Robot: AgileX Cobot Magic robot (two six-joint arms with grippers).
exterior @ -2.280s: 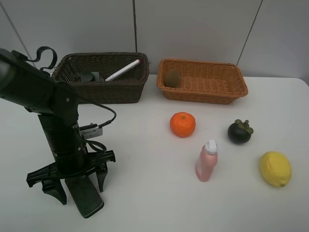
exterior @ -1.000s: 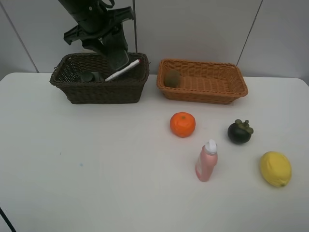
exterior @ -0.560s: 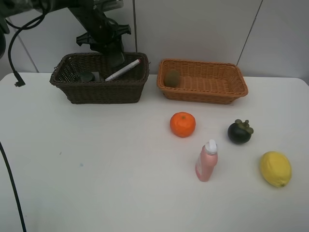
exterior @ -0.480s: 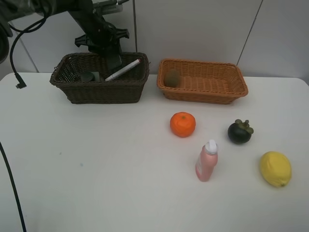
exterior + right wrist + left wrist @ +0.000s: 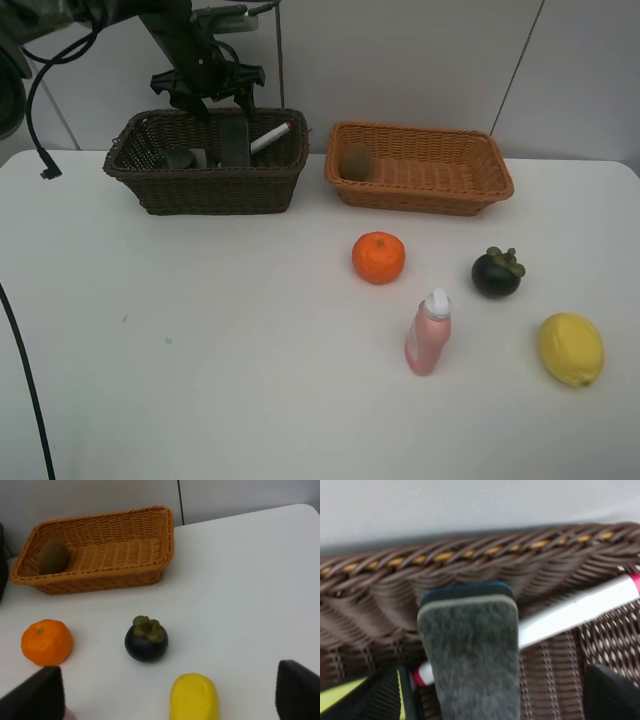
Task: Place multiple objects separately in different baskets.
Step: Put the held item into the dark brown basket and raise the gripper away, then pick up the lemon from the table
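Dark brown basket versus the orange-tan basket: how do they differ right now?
The dark brown basket is deeper; the orange-tan basket is shallower. The dark brown basket holds a black eraser and a marker; the orange-tan basket holds only a kiwi. Both are rectangular woven wicker.

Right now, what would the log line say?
left gripper: open over dark basket | eraser: inside, atop marker | right gripper: open

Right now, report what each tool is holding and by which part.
Nothing is held. Left tool open over the black eraser in the dark basket; right tool open, empty.
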